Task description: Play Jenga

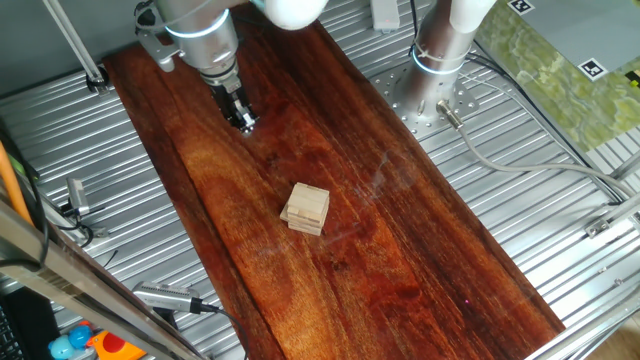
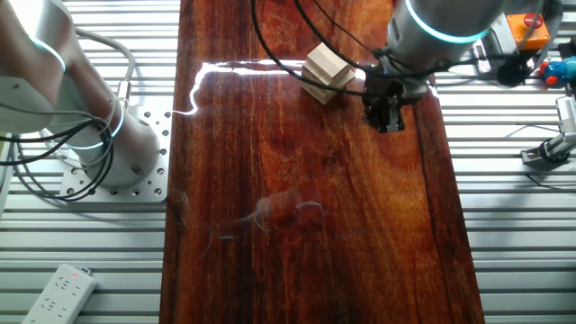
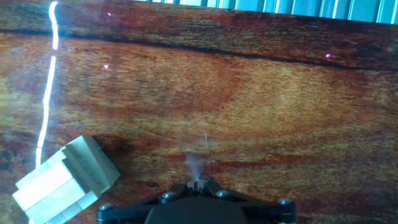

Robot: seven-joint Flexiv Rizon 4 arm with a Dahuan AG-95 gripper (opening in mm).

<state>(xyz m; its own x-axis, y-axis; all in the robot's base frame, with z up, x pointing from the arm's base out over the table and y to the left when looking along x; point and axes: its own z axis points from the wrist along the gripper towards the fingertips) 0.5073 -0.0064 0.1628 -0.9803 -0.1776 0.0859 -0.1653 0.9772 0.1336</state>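
Observation:
The Jenga stack is a small pile of pale wooden blocks in crossed layers on the dark wooden board. It also shows in the other fixed view and at the lower left of the hand view. My gripper hangs above the board, apart from the stack and holding nothing. In the other fixed view the gripper is to the right of the stack. In the hand view the gripper has its fingertips pressed together, shut and empty.
The board lies on a ribbed metal table. A second arm's base stands on the table beside the board, with grey cables. Small tools and coloured items lie off the board's edge. A white power strip lies at the table corner.

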